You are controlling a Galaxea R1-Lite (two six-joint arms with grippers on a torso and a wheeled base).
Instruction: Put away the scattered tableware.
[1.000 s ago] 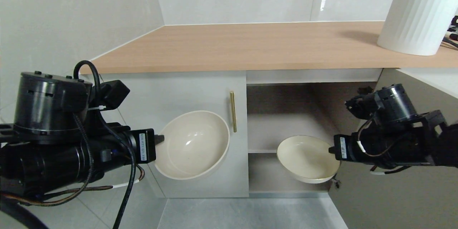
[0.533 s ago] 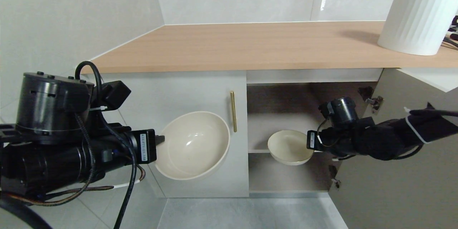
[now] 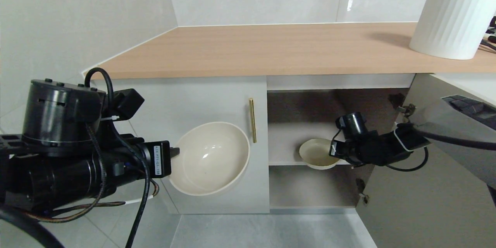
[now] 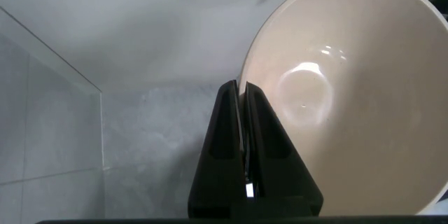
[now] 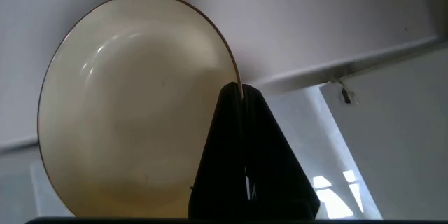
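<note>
My left gripper (image 3: 173, 151) is shut on the rim of a large cream bowl (image 3: 211, 157), held in front of the closed left cabinet door (image 3: 186, 104). In the left wrist view its fingers (image 4: 227, 112) pinch the large cream bowl (image 4: 350, 91) at the edge. My right gripper (image 3: 334, 150) is shut on the rim of a small cream bowl (image 3: 316, 153), which is inside the open cabinet at the level of the middle shelf (image 3: 286, 143). The right wrist view has the small cream bowl (image 5: 133, 98) clamped between the fingers (image 5: 227, 112).
The right cabinet door (image 3: 426, 186) stands open at the right. A brass handle (image 3: 252, 120) runs down the closed door. On the wooden countertop (image 3: 271, 50) stands a white ribbed container (image 3: 453, 11) at the far right. The lower compartment (image 3: 310, 190) is open.
My right arm has carried the small bowl forward into the cabinet, from in front of the opening to the middle shelf. The left arm with the large bowl has stayed nearly still.
</note>
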